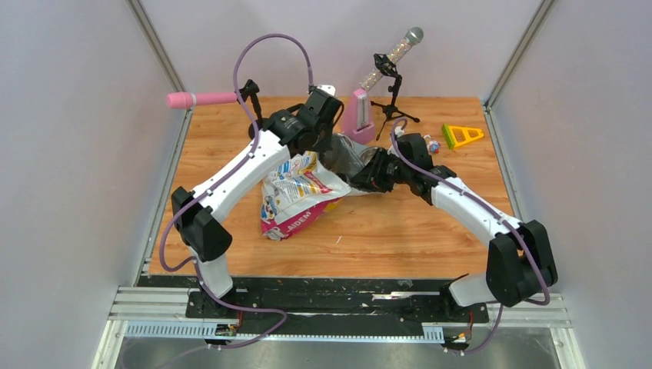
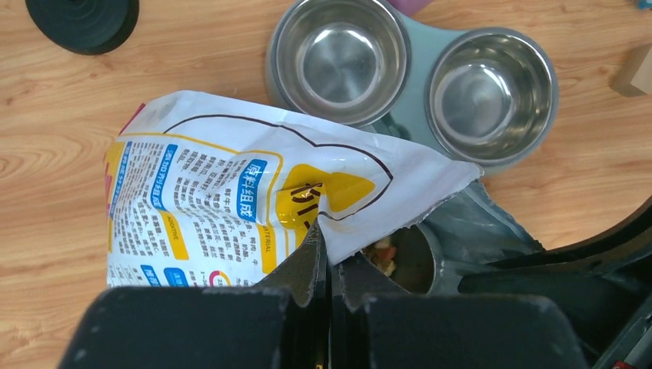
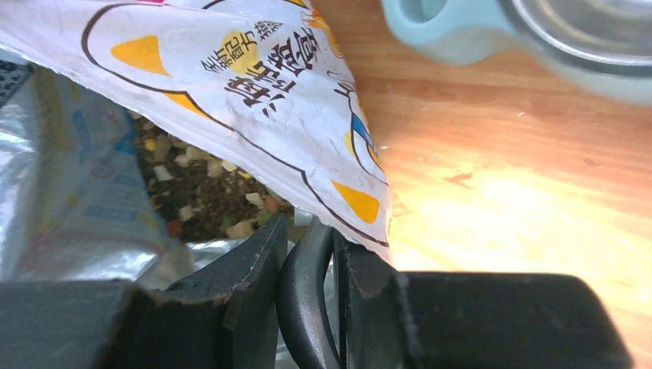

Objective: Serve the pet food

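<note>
At the mouth of the bag (image 2: 223, 192), which stands on the tabletop (image 1: 400, 231), the left end effector (image 2: 329, 246) is pinched fully shut on the upper lip and holds the opening up. The right end effector (image 3: 306, 234) sits inside that mouth, closed partway on a dark curved handle (image 3: 304, 307) that seems to belong to a scoop. The pet food (image 3: 207, 196) is all inside the bag, below its opening, with some of it in what looks like the scoop's cup. The steel bowls (image 2: 338, 58) of the pale blue feeder (image 2: 411, 115), just beyond the bag, are bare. The thin lip could slide out of the pinch, and the flap would then drop onto the scoop and knock kibble onto the wood. Tilting the scoop as it leaves the mouth would spill kibble the same way, and tugging the bag could shake loose pieces out. The raised flap overlaps the nearer bowl's rim in the left wrist view, so it may crowd the path there. A black disc (image 2: 81, 23) sits off to the bag's side. Farther behind the bag stand a pink roller (image 1: 204, 98), a microphone stand (image 1: 394, 84) and a yellow triangle (image 1: 461, 136), all well out of the way.
</note>
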You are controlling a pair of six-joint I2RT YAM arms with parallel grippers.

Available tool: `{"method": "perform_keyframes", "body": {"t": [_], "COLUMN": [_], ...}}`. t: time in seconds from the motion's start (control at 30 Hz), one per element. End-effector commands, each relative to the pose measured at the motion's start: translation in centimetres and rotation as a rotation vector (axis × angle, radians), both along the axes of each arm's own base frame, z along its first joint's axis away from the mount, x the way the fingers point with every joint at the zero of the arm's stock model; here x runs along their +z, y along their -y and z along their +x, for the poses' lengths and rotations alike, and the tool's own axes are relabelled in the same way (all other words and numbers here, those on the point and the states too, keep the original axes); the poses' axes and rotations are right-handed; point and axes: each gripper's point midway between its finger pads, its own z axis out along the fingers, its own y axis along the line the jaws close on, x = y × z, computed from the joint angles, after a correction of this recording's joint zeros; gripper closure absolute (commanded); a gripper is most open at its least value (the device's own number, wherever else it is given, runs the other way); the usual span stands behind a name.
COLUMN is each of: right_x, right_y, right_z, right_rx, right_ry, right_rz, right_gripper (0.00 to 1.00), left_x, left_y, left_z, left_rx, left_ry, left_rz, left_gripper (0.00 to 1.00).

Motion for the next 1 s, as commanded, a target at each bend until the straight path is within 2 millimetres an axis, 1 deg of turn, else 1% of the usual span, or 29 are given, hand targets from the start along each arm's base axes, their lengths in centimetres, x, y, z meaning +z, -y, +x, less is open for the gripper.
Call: {"method": "perform_keyframes", "body": {"t": [0.0,0.03,0.07,0.1,0.13,0.17,0.23,0.27,0.5,0.63,0.77,0.87,0.97], "right_x": [9.1,9.6,10.0,10.4,10.6,10.7,11.2,11.8,13.1,13.7,13.6,12.8,12.8], "right_y": [-2.2,-2.0,-1.8,-1.5,-1.3,-1.0,-0.5,-0.4,0.3,0.8,1.3,1.8,2.0], "right_z": [-1.4,-1.5,-1.6,-1.8,-2.0,-2.1,-2.3,-2.3,-2.7,-3.0,-3.3,-3.8,-4.5], "right_rx": [0.089,0.085,0.08,0.072,0.065,0.058,0.043,0.039,-0.012,-0.037,-0.064,-0.063,-0.045], "right_ry": [0.13,0.143,0.151,0.154,0.155,0.158,0.167,0.189,0.214,0.231,0.229,0.217,0.232], "right_rz": [0.327,0.339,0.346,0.354,0.361,0.365,0.374,0.388,0.416,0.425,0.431,0.439,0.51], "right_gripper": [1.0,1.0,1.0,1.0,1.0,1.0,1.0,1.0,1.0,1.0,1.0,1.0,1.0], "left_x": [12.9,12.7,13.2,12.9,13.4,13.1,13.6,13.9,14.8,15.3,15.6,15.4,15.5], "left_y": [0.2,-0.1,-0.7,-0.9,-1.6,-1.9,-2.7,-3.2,-4.2,-5.2,-6.3,-6.8,-7.3], "left_z": [-1.2,-1.2,-1.5,-1.6,-1.8,-1.9,-2.3,-2.6,-4.0,-4.6,-4.9,-5.1,-5.3], "left_rx": [0.013,0.018,0.028,0.032,0.044,0.051,0.059,0.06,0.049,0.062,0.089,0.099,0.111], "left_ry": [0.294,0.294,0.308,0.308,0.324,0.324,0.343,0.352,0.38,0.399,0.417,0.42,0.425], "left_rz": [-0.307,-0.301,-0.301,-0.292,-0.288,-0.277,-0.271,-0.272,-0.301,-0.306,-0.293,-0.283,-0.281], "left_gripper": [1.0,1.0,1.0,1.0,1.0,1.0,1.0,1.0,1.0,1.0,1.0,1.0,1.0]}}
